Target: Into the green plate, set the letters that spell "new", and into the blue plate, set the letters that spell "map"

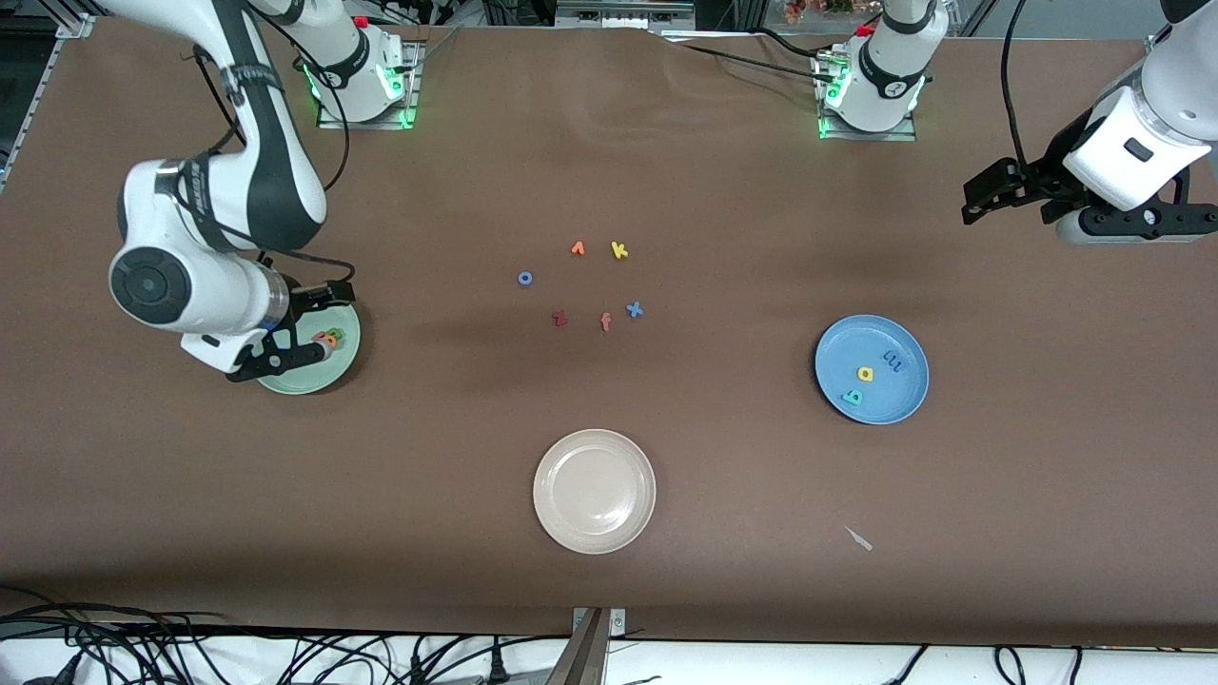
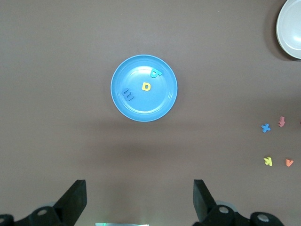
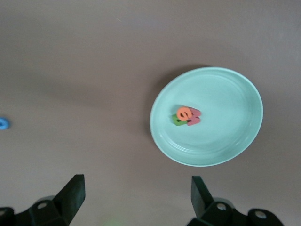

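1. While the right arm bends down from its base, its elbow folded over the counter (image 1: 723, 495), the right tool (image 1: 309, 354) hangs over the round pale mint-green plate (image 1: 347, 366) with its fingers spread wide and nothing between them.
2. The left arm is drawn up at its own end of the counter; the left tool (image 1: 985, 195) hangs there over bare counter, fingers spread, empty, well apart from the round medium-blue plate (image 1: 909, 385).
3. In the mint-green plate the tiny orange foam "e" (image 3: 184, 113), the pinkish-red foam "w" (image 3: 194, 117) and the green foam "n" (image 3: 178, 121) lie bunched and touching; the right wrist view shows the orange one on top, while in the front view the tool partly covers them.
4. In the blue plate lie the blue foam "m" (image 2: 128, 95), the yellow foam "a" (image 2: 146, 86) and the teal foam "p" (image 2: 155, 73), apart from each other.
5. Only the front view shows all six loose foam letters (image 1: 582, 283) mid-counter and the whole round cream-white plate (image 1: 595, 490), nearer the front camera.
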`<state>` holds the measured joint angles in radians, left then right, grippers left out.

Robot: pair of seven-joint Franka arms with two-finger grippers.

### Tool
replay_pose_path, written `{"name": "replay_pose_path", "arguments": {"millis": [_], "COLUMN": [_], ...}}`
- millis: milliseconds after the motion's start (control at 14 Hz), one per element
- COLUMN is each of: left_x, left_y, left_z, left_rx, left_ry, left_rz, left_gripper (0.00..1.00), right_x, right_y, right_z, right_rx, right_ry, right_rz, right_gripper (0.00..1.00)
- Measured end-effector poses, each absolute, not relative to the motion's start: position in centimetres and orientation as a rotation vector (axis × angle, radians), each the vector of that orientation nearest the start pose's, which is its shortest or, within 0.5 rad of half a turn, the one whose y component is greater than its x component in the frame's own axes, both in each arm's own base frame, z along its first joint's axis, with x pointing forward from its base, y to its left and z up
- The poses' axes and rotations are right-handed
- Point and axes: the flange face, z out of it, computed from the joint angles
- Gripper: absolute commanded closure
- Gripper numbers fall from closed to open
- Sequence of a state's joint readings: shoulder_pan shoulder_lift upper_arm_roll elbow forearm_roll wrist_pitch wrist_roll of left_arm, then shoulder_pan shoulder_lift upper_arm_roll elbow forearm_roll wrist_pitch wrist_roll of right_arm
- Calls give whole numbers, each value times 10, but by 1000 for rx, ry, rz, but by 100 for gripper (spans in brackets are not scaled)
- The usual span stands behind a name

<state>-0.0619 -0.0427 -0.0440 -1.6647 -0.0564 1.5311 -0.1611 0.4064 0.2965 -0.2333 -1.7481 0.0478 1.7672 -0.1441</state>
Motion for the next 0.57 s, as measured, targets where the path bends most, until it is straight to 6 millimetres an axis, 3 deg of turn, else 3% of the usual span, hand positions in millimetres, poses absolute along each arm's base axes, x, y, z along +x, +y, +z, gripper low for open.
{"name": "replay_pose_path", "arguments": {"millis": [143, 286, 571], "left_x": [531, 530, 530], "left_y": [-63, -63, -64], "left_z": [601, 601, 601], "left_rx": [-3178, -3178, -3177], "left_ry": [-88, -87, -86], "left_rz": [159, 162, 164], "left_gripper": [0, 0, 0], "right_x": [579, 558, 520], "right_y": [137, 137, 88], "right_z": [439, 493, 583], "right_rx": [-3097, -3105, -3145], "right_ry": [-567, -609, -512], "right_rz": [315, 234, 187], "right_gripper": [0, 0, 0]}}
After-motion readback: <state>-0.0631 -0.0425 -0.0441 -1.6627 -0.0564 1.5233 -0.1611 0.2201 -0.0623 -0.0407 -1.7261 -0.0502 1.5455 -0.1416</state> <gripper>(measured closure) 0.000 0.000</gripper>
